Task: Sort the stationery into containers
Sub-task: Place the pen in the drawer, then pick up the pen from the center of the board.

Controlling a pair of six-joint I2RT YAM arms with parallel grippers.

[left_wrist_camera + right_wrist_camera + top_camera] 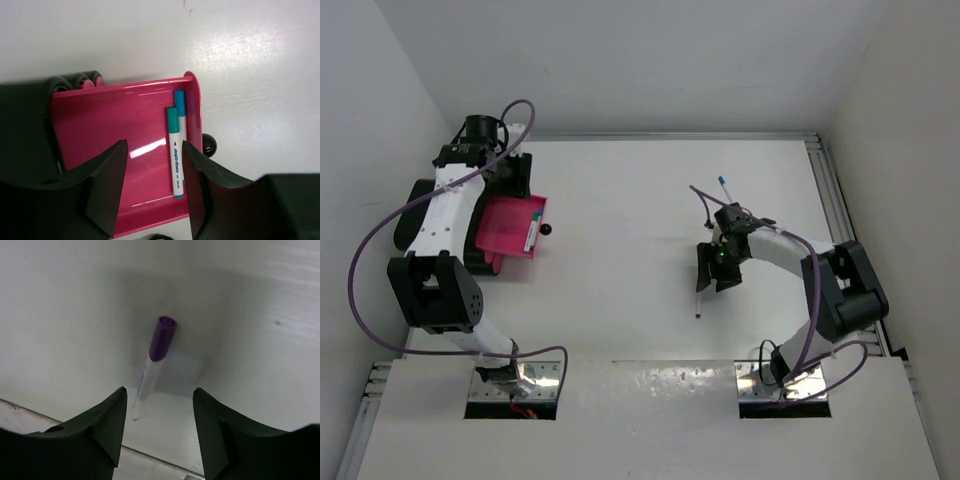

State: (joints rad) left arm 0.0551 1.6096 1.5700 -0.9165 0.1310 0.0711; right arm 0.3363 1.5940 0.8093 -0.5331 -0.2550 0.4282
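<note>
1. Over the counter's right half: right hand (159, 395), spread and empty, jaws either side of purple-capped pen (151, 366), which lies flat on the counter (260, 315).
2. Hazard: the pen sits nearer one finger; an uneven close would likely roll or swivel it out.
3. Left hand (153, 160): released, empty, above pink tray (100, 125) that holds one teal-capped and one blue-capped pen against its wall.
4. Hazard: descending could knock the light tray's rim and spill them.

- Glossy magenta-pink tray (125, 115).
- Two tray pens (175, 155): white bodies, one teal cap, one blue cap, blue lettering.
- Lone pen (151, 367): white body, purple cap.
- Matte black box (25, 130).
- White bench (620, 200).
- Black jaws.
</note>
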